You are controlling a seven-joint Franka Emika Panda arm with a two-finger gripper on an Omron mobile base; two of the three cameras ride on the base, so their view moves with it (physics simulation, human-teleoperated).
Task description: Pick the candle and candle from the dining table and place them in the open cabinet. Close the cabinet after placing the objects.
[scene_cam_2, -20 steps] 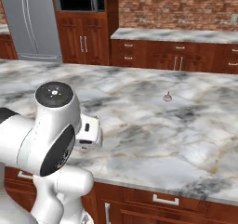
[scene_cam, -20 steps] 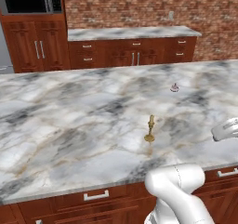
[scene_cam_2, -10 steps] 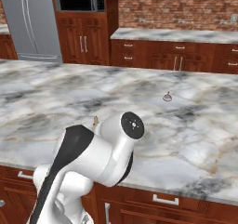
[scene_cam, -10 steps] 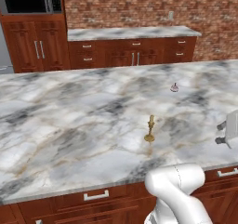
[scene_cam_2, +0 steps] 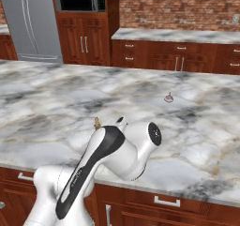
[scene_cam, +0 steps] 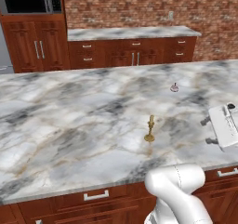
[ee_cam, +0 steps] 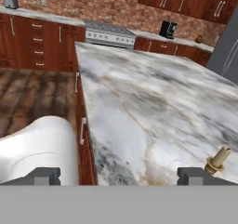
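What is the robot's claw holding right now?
Nothing. The claw is wide open with nothing between its tips; the gold candle stands on the table, untouched.

A home kitchen is showing here: a white-and-grey veined marble island top (scene_cam: 69,125) is fronting reddish-brown wooden cabinets (scene_cam: 37,46), a red brick wall (scene_cam: 139,7), a steel refrigerator (scene_cam_2: 33,23) and a silver stove (ee_cam: 108,33).

The dining table (scene_cam: 69,125) is looked down on from behind the arm in both base views, from the arm's left and from its right, facing the brick back wall (scene_cam: 139,9). The brass candlestick (scene_cam: 149,129) and the marble top are shared by both. In the hand view, set close above the marble, the top is seen lengthwise past the gripper (ee_cam: 118,175), the candlestick lying beside one fingertip.
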